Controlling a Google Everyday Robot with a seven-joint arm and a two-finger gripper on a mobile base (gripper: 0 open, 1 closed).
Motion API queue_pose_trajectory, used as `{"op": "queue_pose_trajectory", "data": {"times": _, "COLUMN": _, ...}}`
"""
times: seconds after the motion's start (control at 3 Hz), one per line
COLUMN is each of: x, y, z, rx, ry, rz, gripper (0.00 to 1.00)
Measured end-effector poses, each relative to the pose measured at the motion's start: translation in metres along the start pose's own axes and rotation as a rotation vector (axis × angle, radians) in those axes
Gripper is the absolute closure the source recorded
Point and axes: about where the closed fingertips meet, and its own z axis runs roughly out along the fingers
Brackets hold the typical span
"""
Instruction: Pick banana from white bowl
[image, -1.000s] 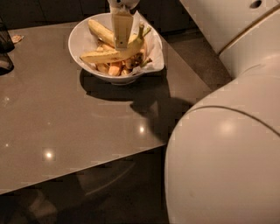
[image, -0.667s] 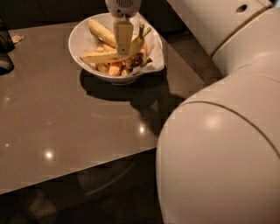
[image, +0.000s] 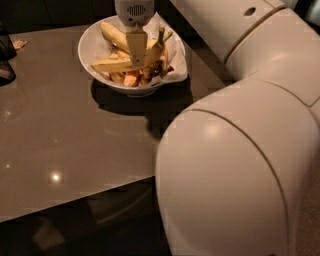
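Note:
The white bowl (image: 95, 50) stands at the far middle of the brown table, with its paper liner (image: 177, 62) sticking out on the right. The long curved banana (image: 112, 64) lies across the bowl, its greenish stem (image: 162, 36) pointing up to the right. A shorter, plumper banana (image: 112, 32) lies behind it. My gripper (image: 136, 62) comes down from the top edge toward the bowl, right over the middle of the long banana. Its tip hides part of the banana.
Orange and brown food pieces (image: 131, 78) lie under the bananas. My large white arm (image: 240, 165) fills the right and lower right of the view. A dark object (image: 6, 55) stands at the table's far left edge. The table's front edge (image: 75, 200) runs across the lower left.
My gripper has come down a little toward the long banana. The arm's bulk has swung further into the right of the view. The bowl has not moved.

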Motion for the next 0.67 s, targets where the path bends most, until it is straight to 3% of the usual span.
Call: {"op": "queue_pose_trajectory", "data": {"times": 0.67, "x": -0.0116, "y": -0.0073, "z": 0.0181, "rx": -0.024, "ry": 0.026, "rz": -0.037, "gripper": 0.38}}
